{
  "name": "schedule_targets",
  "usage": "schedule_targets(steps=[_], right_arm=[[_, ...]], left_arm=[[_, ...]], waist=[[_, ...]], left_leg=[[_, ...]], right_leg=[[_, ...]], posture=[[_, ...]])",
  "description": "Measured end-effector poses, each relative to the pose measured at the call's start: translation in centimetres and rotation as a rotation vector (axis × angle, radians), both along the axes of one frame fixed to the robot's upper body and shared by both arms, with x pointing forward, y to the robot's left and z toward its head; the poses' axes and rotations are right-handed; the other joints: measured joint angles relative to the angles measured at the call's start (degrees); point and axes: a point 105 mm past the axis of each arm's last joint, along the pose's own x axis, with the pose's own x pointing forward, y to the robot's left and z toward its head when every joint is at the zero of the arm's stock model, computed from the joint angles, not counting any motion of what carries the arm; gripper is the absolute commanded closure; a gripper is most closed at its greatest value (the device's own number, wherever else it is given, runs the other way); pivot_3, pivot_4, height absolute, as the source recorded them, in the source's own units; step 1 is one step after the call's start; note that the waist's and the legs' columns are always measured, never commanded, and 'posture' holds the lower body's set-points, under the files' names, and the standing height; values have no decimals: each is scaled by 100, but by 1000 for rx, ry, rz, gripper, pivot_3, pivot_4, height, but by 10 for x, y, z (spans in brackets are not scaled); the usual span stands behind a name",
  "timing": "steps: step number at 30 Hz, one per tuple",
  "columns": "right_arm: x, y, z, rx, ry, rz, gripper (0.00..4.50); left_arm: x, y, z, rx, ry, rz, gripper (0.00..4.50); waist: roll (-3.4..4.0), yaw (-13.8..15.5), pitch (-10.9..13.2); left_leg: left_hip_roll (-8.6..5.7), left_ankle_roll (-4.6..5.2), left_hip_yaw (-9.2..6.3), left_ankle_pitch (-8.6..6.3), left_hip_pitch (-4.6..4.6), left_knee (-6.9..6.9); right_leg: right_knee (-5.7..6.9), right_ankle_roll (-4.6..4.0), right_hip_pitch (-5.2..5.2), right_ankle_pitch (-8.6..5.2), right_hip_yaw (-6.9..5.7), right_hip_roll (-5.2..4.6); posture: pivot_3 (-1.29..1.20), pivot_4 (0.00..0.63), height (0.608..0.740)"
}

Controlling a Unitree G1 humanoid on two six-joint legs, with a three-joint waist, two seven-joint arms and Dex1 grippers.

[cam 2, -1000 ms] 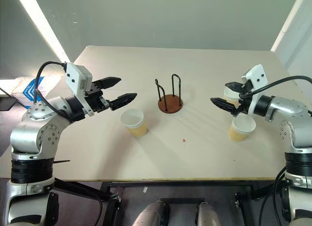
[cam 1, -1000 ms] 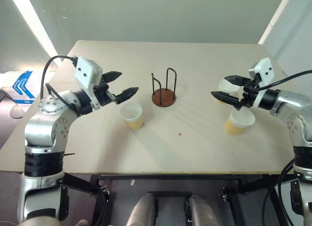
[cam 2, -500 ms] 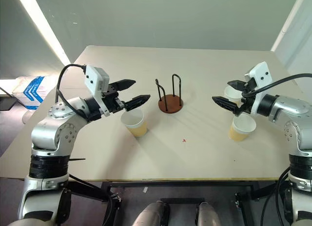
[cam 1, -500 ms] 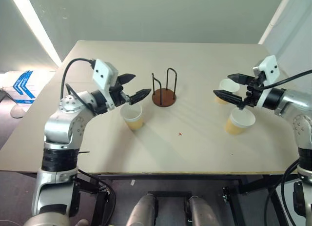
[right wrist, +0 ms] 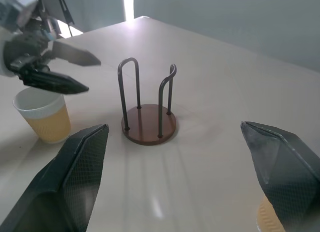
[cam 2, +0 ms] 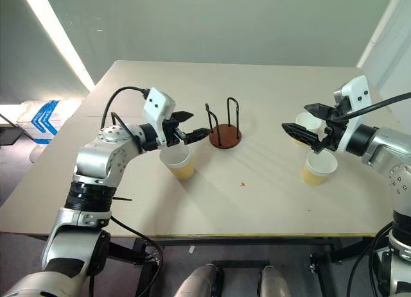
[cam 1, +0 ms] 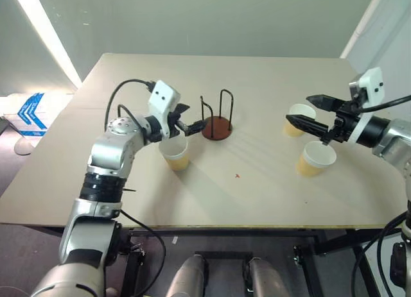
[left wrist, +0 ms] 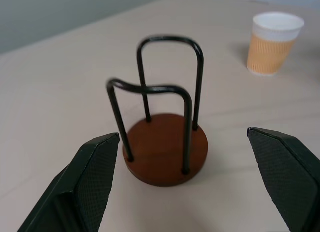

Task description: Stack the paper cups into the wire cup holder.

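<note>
Nothing is stacked yet: the holder [cam 1: 216, 120] stands empty mid-table, all three cups apart from it.

Left of the holder, near it, sits one cup [cam 1: 174, 151], upright on the table [cam 1: 257, 194]. The left gripper [cam 1: 191, 120] hangs just above that cup's far rim, jaws spread wide and grasping nothing, tips aimed at the holder's base.

Right of the holder, well apart, stand the other two cups: the far cup [cam 1: 297, 118] and the near cup [cam 1: 313, 160], both upright. The right gripper [cam 1: 309, 113] hovers over them, jaws released, empty.

Judging by this, the whole job remains: each cup must be picked up and nested between the wire loops
</note>
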Motion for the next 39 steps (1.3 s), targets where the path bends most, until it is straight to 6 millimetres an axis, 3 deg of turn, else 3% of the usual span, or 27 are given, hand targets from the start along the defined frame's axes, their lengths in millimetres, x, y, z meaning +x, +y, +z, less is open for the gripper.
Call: schedule_targets(steps=[8,18,27,30,39], right_arm=[[0,-4,-1,8,-3,-30,23],[-1,-5,0,17,-10,-42,23],[-2,-3,2,19,-20,-44,23],[-4,-4,2,20,-22,-44,0],[-4,-7,-1,34,-11,-64,0]], left_arm=[[10,-19,-4,14,37,-25,0],[25,-40,-24,12,127,-24,0],[35,-69,-18,0,89,-63,0],[37,-74,-17,5,71,-66,572],[36,-82,-9,-1,29,-92,3910]], waist=[[0,13,0],[-1,30,1],[-2,36,1],[-2,40,1],[-2,56,1]], left_leg=[[-1,1,3,2,-4,1],[-4,7,7,7,-11,5],[-4,0,16,13,-19,6],[-4,-7,19,17,-24,7],[-5,1,24,12,-50,22]], right_leg=[[-8,23,0,2,1,-1],[-19,79,3,26,4,-4],[-44,101,5,35,8,-4],[-54,109,5,37,8,-4],[-70,127,-2,48,8,-6]], posture=[[0,150,740],[0,150,740],[0,150,740],[0,150,740],[0,150,740]])
